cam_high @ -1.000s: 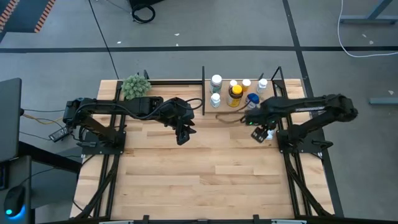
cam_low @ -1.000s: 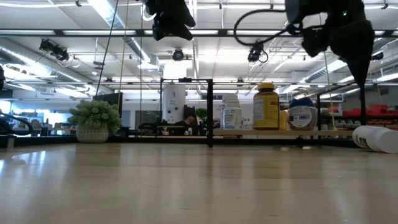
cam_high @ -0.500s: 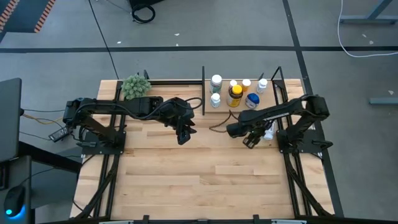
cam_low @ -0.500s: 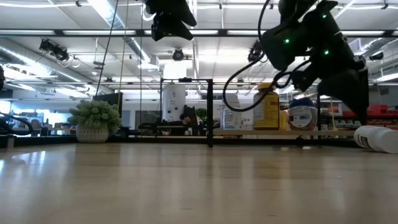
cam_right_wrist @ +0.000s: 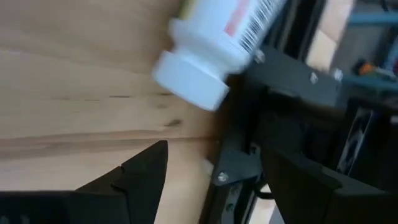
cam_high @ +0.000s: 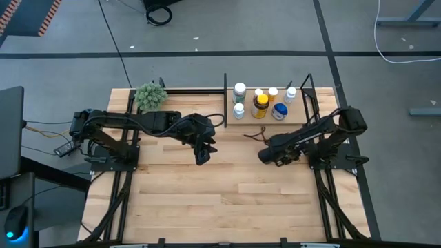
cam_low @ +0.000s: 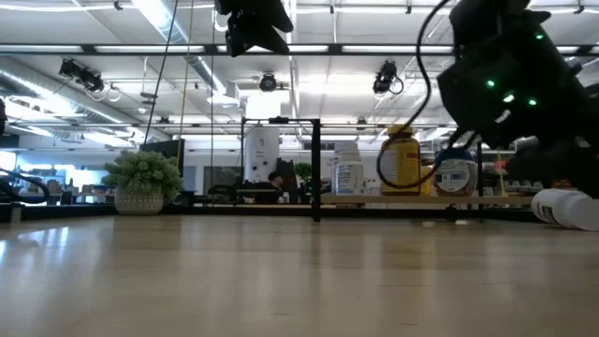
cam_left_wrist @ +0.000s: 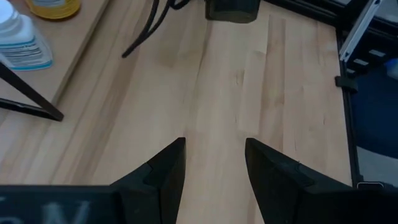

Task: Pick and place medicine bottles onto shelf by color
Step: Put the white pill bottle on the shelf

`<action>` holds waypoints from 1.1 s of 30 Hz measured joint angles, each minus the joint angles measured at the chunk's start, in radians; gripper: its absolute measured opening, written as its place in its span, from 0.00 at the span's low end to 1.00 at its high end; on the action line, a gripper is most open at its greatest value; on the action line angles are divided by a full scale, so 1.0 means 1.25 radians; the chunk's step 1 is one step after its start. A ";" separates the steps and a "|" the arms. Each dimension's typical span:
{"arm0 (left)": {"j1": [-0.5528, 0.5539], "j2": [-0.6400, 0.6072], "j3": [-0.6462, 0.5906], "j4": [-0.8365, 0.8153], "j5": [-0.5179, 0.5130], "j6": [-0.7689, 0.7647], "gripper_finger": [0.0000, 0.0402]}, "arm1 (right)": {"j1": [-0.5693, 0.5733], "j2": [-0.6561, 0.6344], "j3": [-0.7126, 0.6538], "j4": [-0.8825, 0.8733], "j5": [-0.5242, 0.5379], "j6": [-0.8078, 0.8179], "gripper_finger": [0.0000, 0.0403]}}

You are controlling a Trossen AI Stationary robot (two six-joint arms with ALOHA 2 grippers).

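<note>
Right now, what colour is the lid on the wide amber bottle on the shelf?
Yellow; the amber bottle shows it best in the high view.

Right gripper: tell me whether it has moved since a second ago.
Yes. In the high view the right gripper has pulled away from the shelf toward the table's near side, and now hangs low beside the white bottle lying by the right-hand frame, open.
</note>
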 joint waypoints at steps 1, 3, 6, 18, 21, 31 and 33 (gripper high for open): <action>0.000 0.000 0.000 0.000 0.000 0.000 0.43 | 0.004 -0.003 -0.013 -0.001 -0.007 0.020 0.66; 0.000 0.000 0.000 -0.001 0.000 0.007 0.43 | 0.009 -0.012 -0.026 0.003 -0.014 0.049 0.66; 0.000 0.000 0.000 -0.007 0.000 0.021 0.43 | 0.008 -0.037 -0.027 0.023 -0.010 0.080 0.66; 0.000 0.000 0.000 -0.018 0.001 0.020 0.43 | 0.008 -0.182 -0.110 0.104 0.077 0.349 0.66; 0.000 0.000 0.000 -0.019 0.001 0.021 0.43 | 0.008 -0.192 -0.129 0.128 0.102 0.358 0.66; 0.000 0.000 0.000 -0.039 0.001 0.020 0.43 | -0.002 -0.152 -0.132 0.128 0.139 0.403 0.66; 0.000 0.000 0.000 -0.046 0.001 0.020 0.43 | -0.007 -0.137 -0.132 0.128 0.139 0.403 0.66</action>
